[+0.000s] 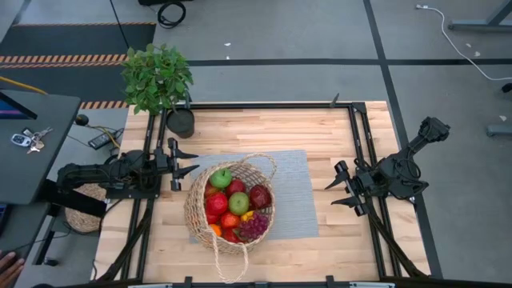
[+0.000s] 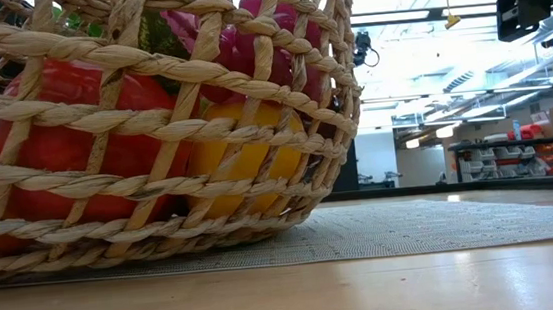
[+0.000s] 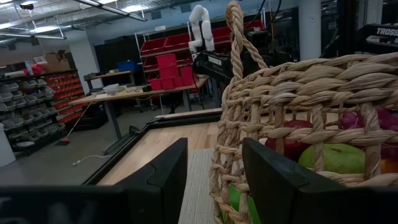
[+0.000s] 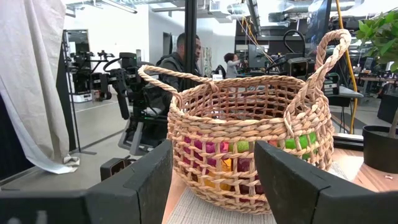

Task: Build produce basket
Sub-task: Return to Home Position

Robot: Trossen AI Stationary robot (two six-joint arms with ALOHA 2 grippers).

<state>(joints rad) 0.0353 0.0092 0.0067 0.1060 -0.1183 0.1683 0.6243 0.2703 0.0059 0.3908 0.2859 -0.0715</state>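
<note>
The tan woven basket [image 1: 230, 206] stands on a grey mat [image 1: 292, 192] at the table's middle, filled with produce: a green apple [image 1: 220, 178], red apples [image 1: 218, 204], purple grapes [image 1: 254, 226], an orange and peppers. It fills the left part of the low view [image 2: 154, 126] and shows in both wrist views [image 3: 298, 106] [image 4: 249, 137]. My left gripper [image 1: 186, 161] is open, just left of the basket's far-left rim, touching nothing. My right gripper [image 1: 340, 192] is open, right of the mat, apart from the basket.
A leafy potted plant [image 1: 158, 78] in a black pot [image 1: 181, 122] stands at the table's far left corner. A round woven thing [image 1: 84, 210] lies off the table's left edge. People show in the room beyond in the right wrist view [image 4: 186, 53].
</note>
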